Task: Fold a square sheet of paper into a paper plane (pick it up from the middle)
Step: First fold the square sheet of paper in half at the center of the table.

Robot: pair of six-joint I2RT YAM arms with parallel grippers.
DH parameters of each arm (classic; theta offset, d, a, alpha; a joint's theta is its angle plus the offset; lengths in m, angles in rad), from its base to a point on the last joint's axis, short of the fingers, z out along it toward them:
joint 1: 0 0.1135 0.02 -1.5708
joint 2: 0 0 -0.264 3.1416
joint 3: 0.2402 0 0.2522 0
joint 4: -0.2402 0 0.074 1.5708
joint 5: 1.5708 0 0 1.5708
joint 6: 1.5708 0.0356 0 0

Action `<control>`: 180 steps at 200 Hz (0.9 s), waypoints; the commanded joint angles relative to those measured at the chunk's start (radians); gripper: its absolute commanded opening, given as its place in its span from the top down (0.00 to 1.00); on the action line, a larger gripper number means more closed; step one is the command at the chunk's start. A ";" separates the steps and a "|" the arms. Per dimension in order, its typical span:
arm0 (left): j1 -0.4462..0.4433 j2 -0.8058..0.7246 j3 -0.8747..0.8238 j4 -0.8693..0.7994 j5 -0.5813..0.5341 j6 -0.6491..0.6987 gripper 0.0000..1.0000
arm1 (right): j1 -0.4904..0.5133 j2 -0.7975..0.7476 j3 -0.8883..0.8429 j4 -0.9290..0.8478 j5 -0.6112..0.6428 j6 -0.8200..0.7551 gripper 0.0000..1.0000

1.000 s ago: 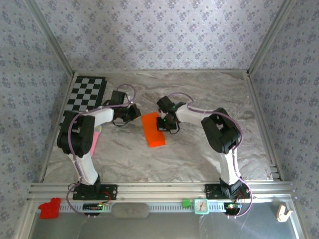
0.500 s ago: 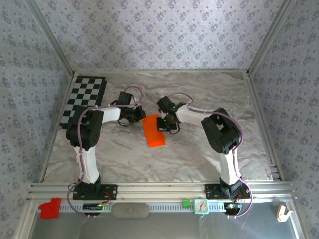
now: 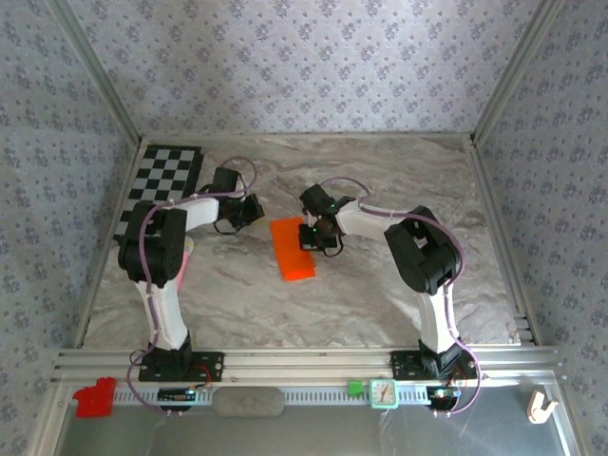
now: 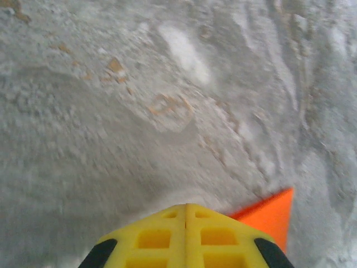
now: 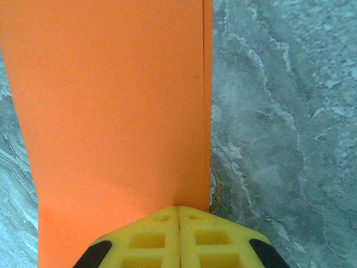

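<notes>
The orange paper (image 3: 293, 249) lies flat on the marble table as a long folded strip; in the right wrist view the paper (image 5: 111, 100) shows two layers offset along its right edge. My right gripper (image 3: 310, 237) is shut, and its yellow fingertips (image 5: 192, 220) press down on the strip near that edge, with nothing between them. My left gripper (image 3: 254, 211) is also shut, over bare table just left of the strip's far end. Its left gripper tips (image 4: 186, 206) hold nothing, and a corner of the paper (image 4: 271, 215) pokes out to their right.
A black-and-white checkerboard (image 3: 163, 180) lies at the far left. A small red block (image 3: 93, 397), a green cube (image 3: 355, 388) and a small clock (image 3: 383, 391) sit on the front rail. Metal frame posts and patterned walls border the table.
The left gripper went in to the strip's far left corner, then drew back left and away from it. The right gripper and the paper have stayed put.
</notes>
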 commanded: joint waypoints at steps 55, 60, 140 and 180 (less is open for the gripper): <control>-0.199 -0.315 -0.267 0.024 0.052 -0.238 0.94 | -0.025 0.145 -0.119 -0.229 0.194 0.049 0.94; -0.212 -0.316 -0.282 0.036 0.062 -0.257 0.94 | -0.023 0.145 -0.118 -0.228 0.192 0.050 0.94; -0.276 -0.225 -0.278 -0.014 0.072 -0.237 0.94 | -0.018 0.145 -0.120 -0.228 0.188 0.051 0.95; -0.263 -0.168 -0.222 -0.043 0.049 -0.190 0.95 | -0.016 0.143 -0.120 -0.234 0.194 0.044 0.95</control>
